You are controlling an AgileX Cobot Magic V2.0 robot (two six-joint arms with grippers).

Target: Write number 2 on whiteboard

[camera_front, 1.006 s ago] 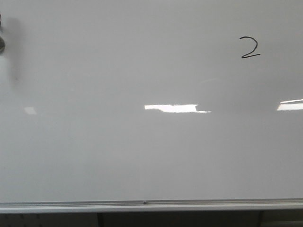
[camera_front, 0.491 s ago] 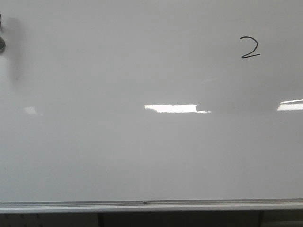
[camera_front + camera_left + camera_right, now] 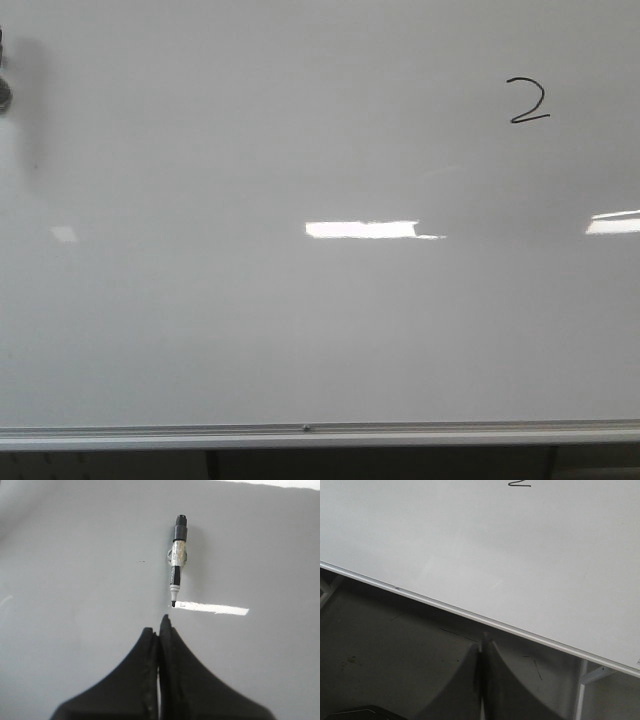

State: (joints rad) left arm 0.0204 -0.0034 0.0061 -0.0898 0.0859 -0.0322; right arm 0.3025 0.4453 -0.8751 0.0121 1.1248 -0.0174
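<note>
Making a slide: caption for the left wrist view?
Shut left claw facing an uncapped marker on the whiteboard.

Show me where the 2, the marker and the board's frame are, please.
2 [image 3: 528,101], front view, middle of the digit.
marker [image 3: 176,565], left wrist view, middle of its barrel.
frame [image 3: 300,433], front view, lower silver edge of the board.

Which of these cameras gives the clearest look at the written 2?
The front view: the number 2 shows whole, in black line high on the right of the whiteboard. The right wrist view catches only its base stroke, cut off at the picture's edge. The left wrist view shows none of it.
</note>
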